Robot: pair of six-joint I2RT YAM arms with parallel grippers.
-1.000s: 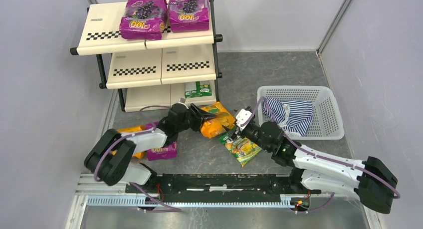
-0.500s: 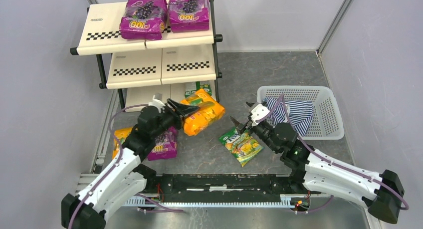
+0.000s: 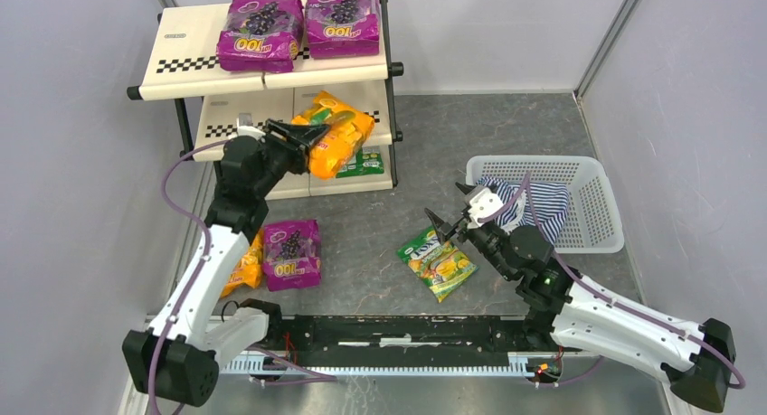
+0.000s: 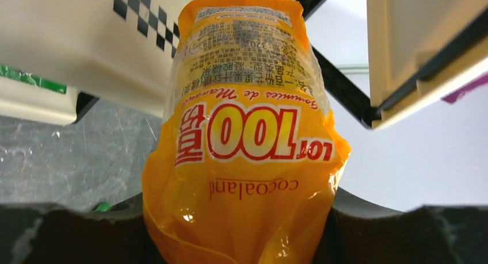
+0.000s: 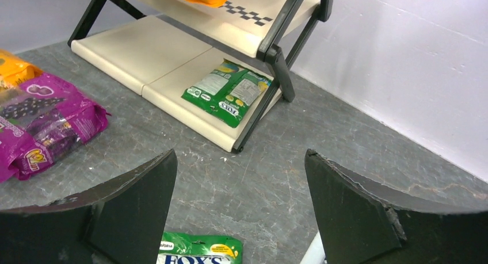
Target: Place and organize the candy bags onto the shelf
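1. The left gripper (image 3: pixel 303 135) is clamped on one end of a glossy orange plastic candy bag (image 3: pixel 339 133). The bag juts out ahead of its jaws at the front of the middle tier of the three-tier cream-panelled shelf (image 3: pixel 194 49) with checkered edges and a black tube frame. It is held in the air, not yet set down.
2. The right gripper (image 3: pixel 449 209) hovers with jaws wide apart and nothing between them. A green fruit-printed plastic candy bag (image 3: pixel 439 263) lies flat on the grey counter (image 3: pixel 506 135) just below it.
3. Already shelved are two purple grape-printed candy bags (image 3: pixel 260 31), side by side on the top tier above the left gripper, and a second green candy bag (image 5: pixel 230 91) on the bottom tier beneath it.
4. By the look of it, the task is about half done. The held bag needs releasing, and three bags lie unshelved: the green one under the right gripper, a purple candy bag (image 3: pixel 291 254) well behind the left gripper, and another orange candy bag (image 3: pixel 246 266) beside that, partly hidden by the left arm.
5. A white plastic mesh basket (image 3: pixel 597 175) holding a blue-and-white striped cloth (image 3: pixel 534 207) sits just right of the right gripper.
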